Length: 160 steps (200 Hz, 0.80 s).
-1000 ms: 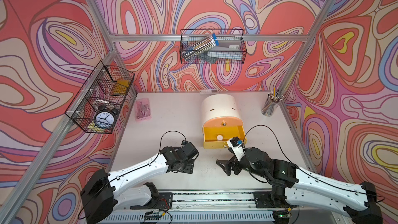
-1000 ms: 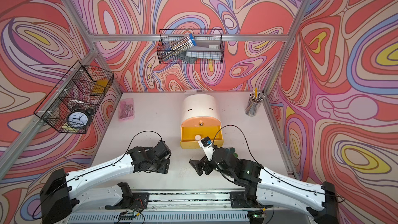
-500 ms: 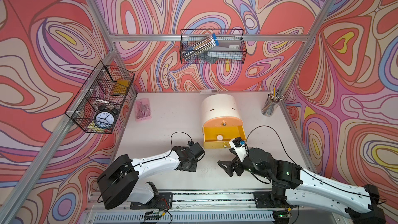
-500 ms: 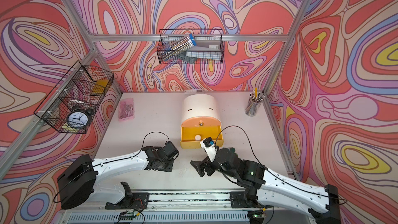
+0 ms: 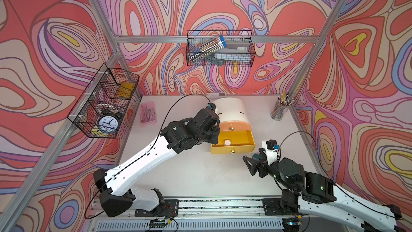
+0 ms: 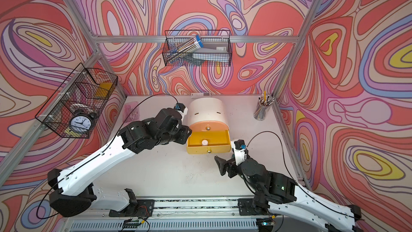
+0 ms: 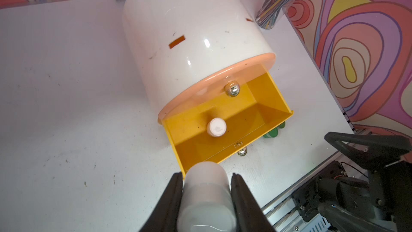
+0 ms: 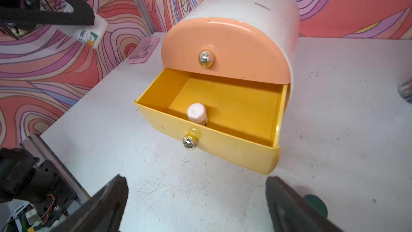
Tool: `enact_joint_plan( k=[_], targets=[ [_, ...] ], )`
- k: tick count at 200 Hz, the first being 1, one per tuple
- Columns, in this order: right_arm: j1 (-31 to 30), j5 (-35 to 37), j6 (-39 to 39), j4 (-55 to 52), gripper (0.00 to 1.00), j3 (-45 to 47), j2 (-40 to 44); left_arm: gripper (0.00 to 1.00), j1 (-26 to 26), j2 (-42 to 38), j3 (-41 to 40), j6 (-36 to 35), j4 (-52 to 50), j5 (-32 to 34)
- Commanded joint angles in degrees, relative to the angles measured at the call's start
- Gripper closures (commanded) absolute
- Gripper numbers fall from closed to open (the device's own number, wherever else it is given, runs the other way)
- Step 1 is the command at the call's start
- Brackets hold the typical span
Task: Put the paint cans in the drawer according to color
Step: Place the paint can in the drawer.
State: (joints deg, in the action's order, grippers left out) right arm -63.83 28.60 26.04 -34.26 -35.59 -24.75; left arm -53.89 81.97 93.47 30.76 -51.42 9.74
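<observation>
The drawer point(image 5: 229, 108) is a cream chest; its peach top front point(image 8: 225, 50) is closed and its yellow drawer point(image 5: 233, 150) point(image 6: 208, 149) is pulled out. One white-lidded paint can point(image 5: 227, 142) point(image 6: 204, 142) point(image 7: 216, 127) point(image 8: 196, 112) stands inside. My left gripper point(image 5: 215, 130) point(image 6: 186, 133) point(image 7: 206, 177) hovers at the yellow drawer's left front corner, shut on a second white paint can point(image 7: 206, 193) point(image 8: 90, 34). My right gripper point(image 5: 254, 164) point(image 6: 226, 164) point(image 8: 196, 188) is open, high over the table before the drawer's right corner. Green lids point(image 7: 273, 133) point(image 8: 316, 204) sit on the table there.
A clear cup of pencils point(image 5: 279, 110) stands at the back right and a pink box point(image 5: 148, 113) at the back left. Wire baskets hang on the left wall point(image 5: 104, 103), with a clock, and the back wall point(image 5: 219, 50). The arms' rail point(image 5: 211, 204) runs along the front.
My left gripper shut on the white can down on the table, then rose and moved back and right to the open yellow drawer. The right arm has moved to the right and a little up.
</observation>
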Motion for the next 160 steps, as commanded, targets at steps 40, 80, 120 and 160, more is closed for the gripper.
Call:
enact_joint_plan(
  k=[40,80,120,160],
  targets=[
    [-0.2,2.8,3.8,-4.8,0.02,0.8,4.1,0.73,-4.5,20.0,12.6,-6.5,1.1,1.0],
    [-0.2,2.1,3.6,-4.2,0.02,1.8,3.4,0.71,-5.6,28.4,17.8,-8.4,-1.1,7.4],
    [-0.2,1.7,3.4,-4.0,0.02,2.2,4.3,0.59,-6.1,30.2,16.6,-7.6,-1.1,8.4],
    [-0.2,1.8,3.4,-3.8,0.02,2.3,4.0,0.48,-6.2,29.8,16.0,-7.4,-0.8,8.6]
  ],
)
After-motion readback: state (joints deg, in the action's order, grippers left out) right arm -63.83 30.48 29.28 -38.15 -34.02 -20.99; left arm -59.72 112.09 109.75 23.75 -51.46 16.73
